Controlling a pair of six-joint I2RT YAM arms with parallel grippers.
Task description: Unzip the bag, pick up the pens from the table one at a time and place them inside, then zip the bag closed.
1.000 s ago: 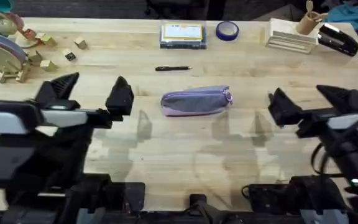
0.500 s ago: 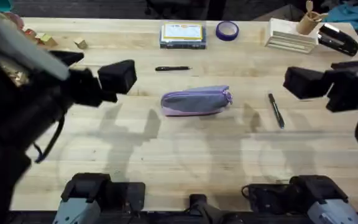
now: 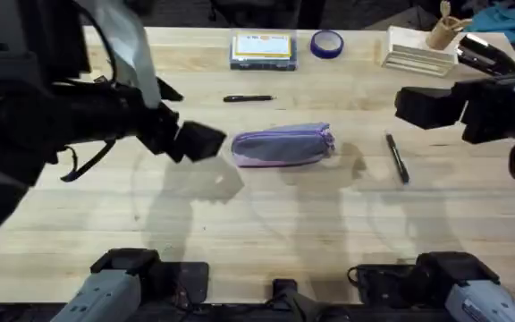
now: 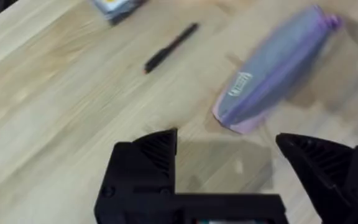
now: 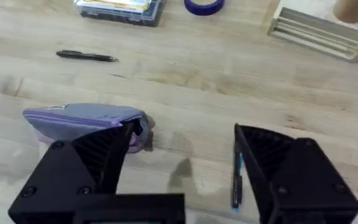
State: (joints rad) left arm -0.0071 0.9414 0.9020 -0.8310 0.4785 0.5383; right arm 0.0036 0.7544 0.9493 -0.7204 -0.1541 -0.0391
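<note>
The lilac and grey bag [image 3: 282,145] lies zipped shut in the middle of the table [image 3: 266,224]. One black pen [image 3: 249,98] lies behind it, another pen [image 3: 397,158] to its right. My left gripper [image 3: 184,125] hovers open just off the bag's left end, holding nothing. Its wrist view shows the bag [image 4: 275,68] and the far pen [image 4: 171,47] beyond the open left gripper [image 4: 229,162]. My right gripper [image 3: 445,100] hangs open and empty above the right pen. The right gripper [image 5: 185,162] has the bag [image 5: 79,118] off to its left, with a pen [image 5: 236,180] near its finger and the other pen [image 5: 86,56] farther off.
A blue and yellow box [image 3: 263,49] and a purple tape roll [image 3: 326,43] sit at the back middle. A white tray [image 3: 416,54], a cup and a black stapler [image 3: 485,55] are at the back right. The front of the table is bare wood.
My left arm has swung rightward until its gripper reached the bag's left end. My right arm lifted and drifted back, uncovering the pen at the right.
</note>
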